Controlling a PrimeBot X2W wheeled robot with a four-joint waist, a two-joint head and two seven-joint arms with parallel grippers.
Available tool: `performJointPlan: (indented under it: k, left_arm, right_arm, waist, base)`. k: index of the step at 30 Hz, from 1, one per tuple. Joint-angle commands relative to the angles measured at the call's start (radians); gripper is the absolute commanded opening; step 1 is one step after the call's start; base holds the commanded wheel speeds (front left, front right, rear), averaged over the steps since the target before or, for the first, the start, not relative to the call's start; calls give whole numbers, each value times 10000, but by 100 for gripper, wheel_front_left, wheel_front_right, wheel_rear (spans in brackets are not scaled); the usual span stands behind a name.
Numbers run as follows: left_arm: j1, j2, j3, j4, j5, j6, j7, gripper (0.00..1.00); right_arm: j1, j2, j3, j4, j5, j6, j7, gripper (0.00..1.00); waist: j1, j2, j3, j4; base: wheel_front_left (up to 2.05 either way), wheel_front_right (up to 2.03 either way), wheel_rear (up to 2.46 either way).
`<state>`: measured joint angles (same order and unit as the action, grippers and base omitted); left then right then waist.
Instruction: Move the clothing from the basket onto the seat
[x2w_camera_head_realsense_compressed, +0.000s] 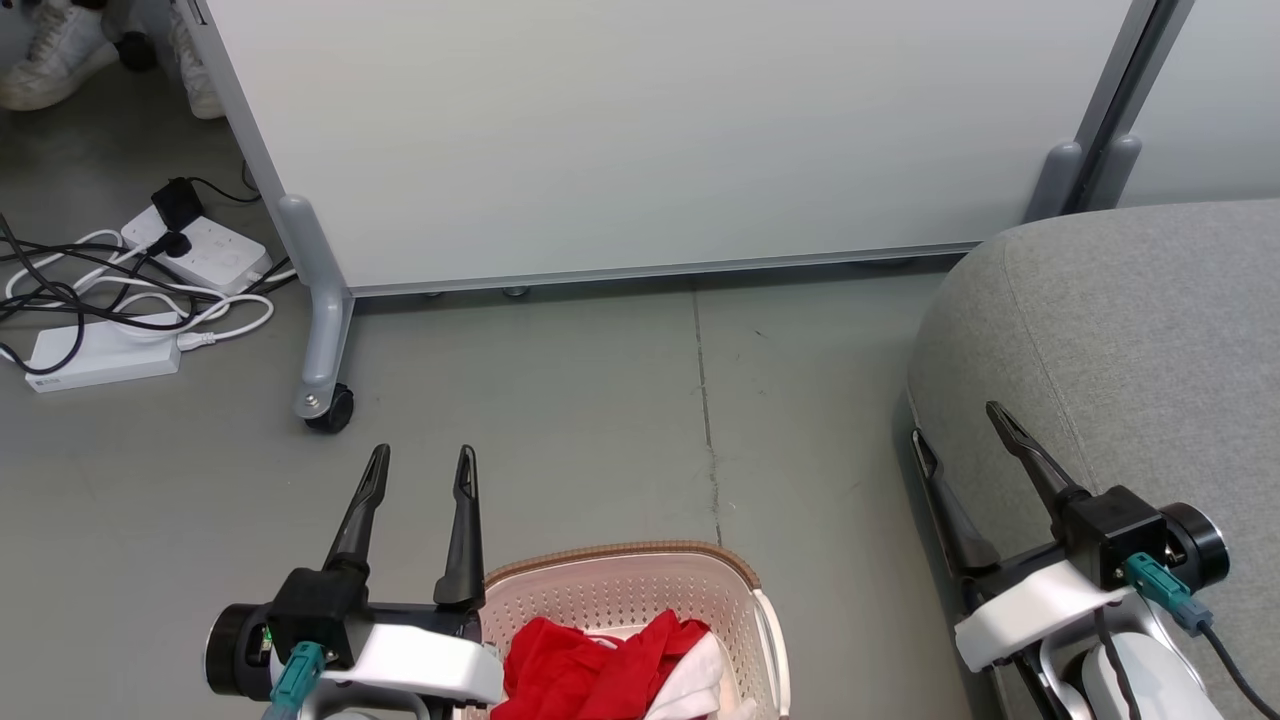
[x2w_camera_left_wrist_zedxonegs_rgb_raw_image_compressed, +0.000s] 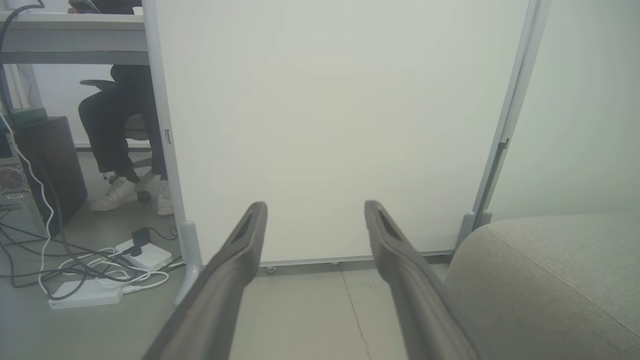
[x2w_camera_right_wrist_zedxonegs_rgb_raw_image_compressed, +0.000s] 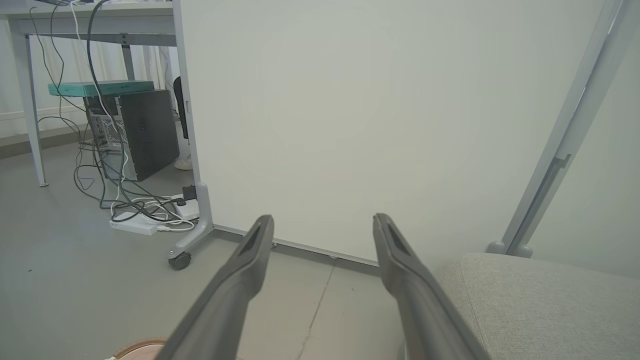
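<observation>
The cream perforated basket (x2w_camera_head_realsense_compressed: 640, 585) with a brown rim sits on the floor at the bottom middle of the head view. Red clothing (x2w_camera_head_realsense_compressed: 590, 665) with some white fabric beside it lies bunched inside it. The grey seat (x2w_camera_head_realsense_compressed: 1130, 330) fills the right side. My left gripper (x2w_camera_head_realsense_compressed: 422, 465) hovers open just left of the basket, empty, fingers pointing at the partition. My right gripper (x2w_camera_head_realsense_compressed: 960, 425) stands open and empty along the seat's left edge. In the left wrist view the open left gripper (x2w_camera_left_wrist_zedxonegs_rgb_raw_image_compressed: 315, 207) faces the partition; the right wrist view shows the right gripper (x2w_camera_right_wrist_zedxonegs_rgb_raw_image_compressed: 322, 220) open, with the seat (x2w_camera_right_wrist_zedxonegs_rgb_raw_image_compressed: 540, 300) at lower right.
A pale grey wheeled partition panel (x2w_camera_head_realsense_compressed: 640, 130) stands ahead, its caster (x2w_camera_head_realsense_compressed: 325, 405) near the left gripper. Power strips and tangled cables (x2w_camera_head_realsense_compressed: 130, 290) lie on the floor at left. A seated person's legs and white shoes (x2w_camera_left_wrist_zedxonegs_rgb_raw_image_compressed: 120, 190) show behind the panel, beside a computer tower (x2w_camera_right_wrist_zedxonegs_rgb_raw_image_compressed: 140, 130).
</observation>
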<state>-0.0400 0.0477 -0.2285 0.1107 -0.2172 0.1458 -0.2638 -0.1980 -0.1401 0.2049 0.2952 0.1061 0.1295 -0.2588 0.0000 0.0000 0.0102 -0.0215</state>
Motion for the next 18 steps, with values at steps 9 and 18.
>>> performJointPlan:
  k: [9,18]
  left_arm:
    - [-13,47,134,86,-77,-117,-21,100]
    - [-69,47,16,225,-123,-206,-16,100]
  right_arm:
    - [-152,51,-103,-2,39,22,-56,100]
    - [-98,44,-197,-53,42,22,-56,100]
  waist:
    - [0,0,97,-52]
    - [0,0,272,-38]
  base:
    - [0,0,0]
    - [0,0,0]
